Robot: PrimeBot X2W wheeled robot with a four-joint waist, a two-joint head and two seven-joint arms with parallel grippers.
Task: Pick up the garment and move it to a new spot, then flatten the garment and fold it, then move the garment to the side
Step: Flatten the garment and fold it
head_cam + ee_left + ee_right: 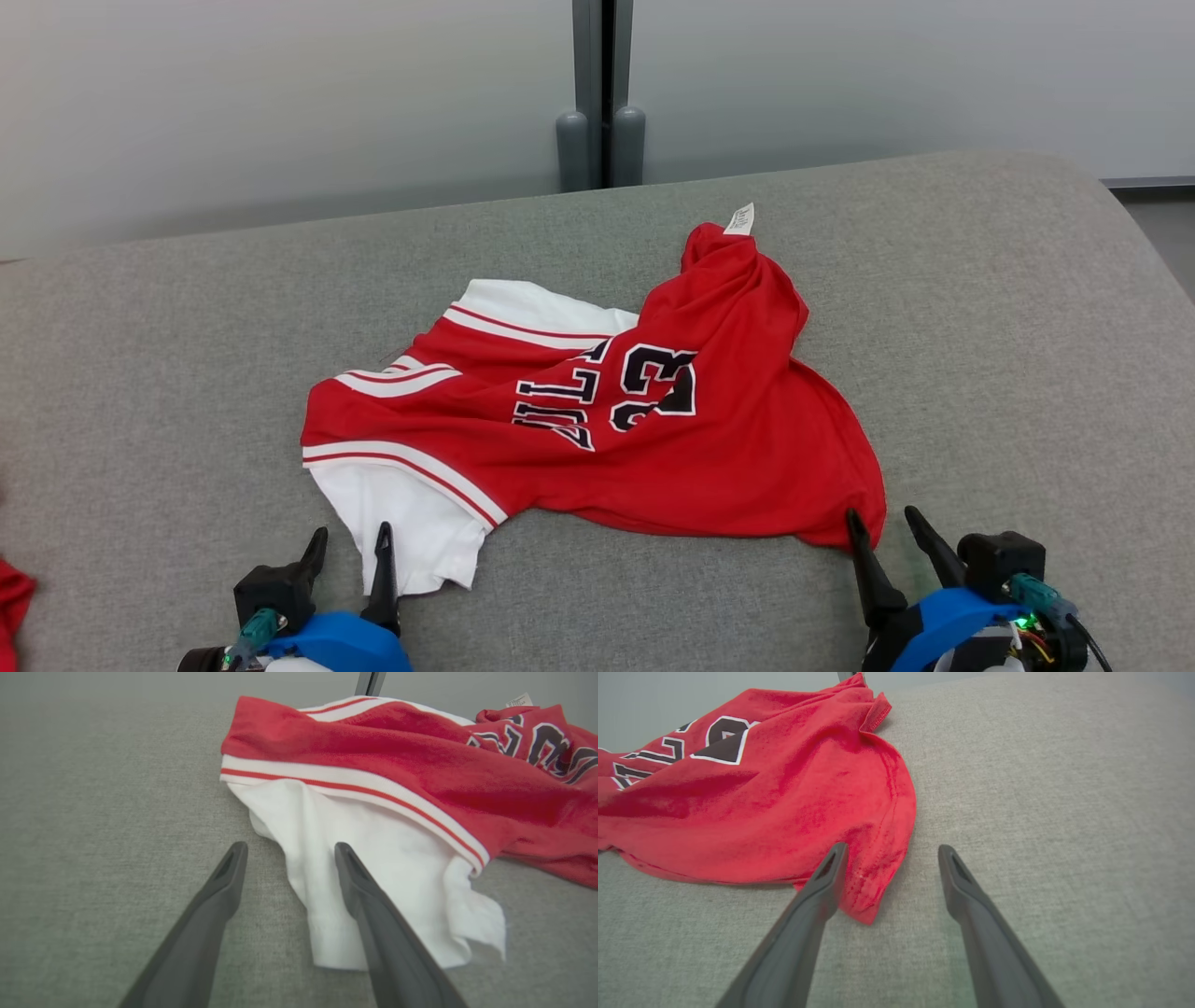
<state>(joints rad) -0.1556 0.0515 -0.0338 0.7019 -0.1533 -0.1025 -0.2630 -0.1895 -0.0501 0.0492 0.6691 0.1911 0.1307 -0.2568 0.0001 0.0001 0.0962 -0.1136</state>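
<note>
Garment (597, 420): red, with dark lettering (616, 397), lying crumpled on the cushion (980, 327) ahead of both grippers and spanning the gap between them.
Left gripper (352, 534): jaws spread wide and holding nothing, low over the cushion at the garment's near left end.
Sleeve (373, 858): white, spilling out from under a red-and-white striped band. In the left wrist view that gripper's right finger crosses over it and the left finger lies over bare cushion. I cannot tell whether they touch.
Right gripper (882, 523): jaws spread wide and empty, at the garment's near right corner. In its wrist view the left finger overlaps the red hem, while the right finger is over bare cushion.
Tag (740, 218): white, sticking up at the garment's far end, well ahead of the right gripper and to its left.
Red cloth (11, 597): a scrap at the picture's edge, well left of the left gripper.
</note>
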